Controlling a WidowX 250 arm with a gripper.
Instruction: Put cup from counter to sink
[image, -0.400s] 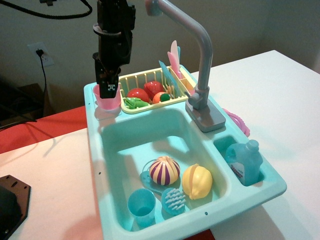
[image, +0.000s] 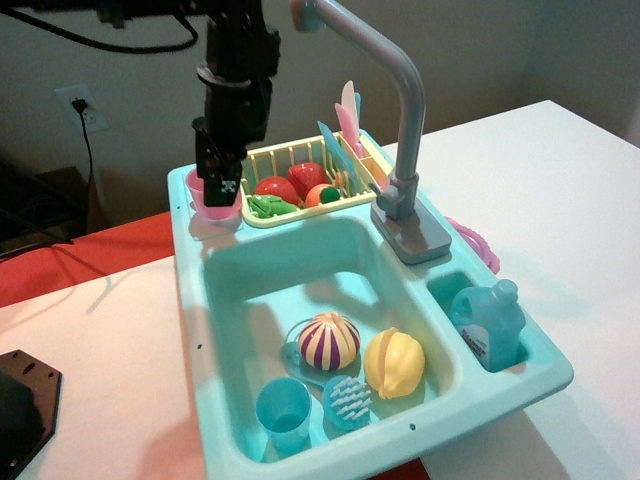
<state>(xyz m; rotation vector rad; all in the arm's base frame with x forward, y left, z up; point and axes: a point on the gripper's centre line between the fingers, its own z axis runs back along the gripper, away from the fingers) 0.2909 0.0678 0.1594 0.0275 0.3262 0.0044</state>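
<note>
The pink cup (image: 212, 208) stands upright on the turquoise counter (image: 190, 232), the back left corner of the sink unit. My gripper (image: 220, 190) hangs straight down onto the cup. One finger (image: 224, 186) with a black-and-white marker covers the cup's front and reaches well below its rim. The other finger is hidden behind it, so I cannot tell if the jaws are closed on the cup. The sink (image: 260, 285) is the large turquoise basin in front of the cup, with a tall grey faucet (image: 400, 110).
The basin holds a light blue cup (image: 284, 412), a striped purple toy (image: 329, 340), a yellow toy (image: 394, 362) and a blue brush (image: 349, 401). A yellow dish rack (image: 300, 185) with toy food sits right of the cup. A blue bottle (image: 490, 322) fills the side compartment.
My gripper has shifted slightly right and lowered a little onto the pink cup. The cup stays on the counter.
</note>
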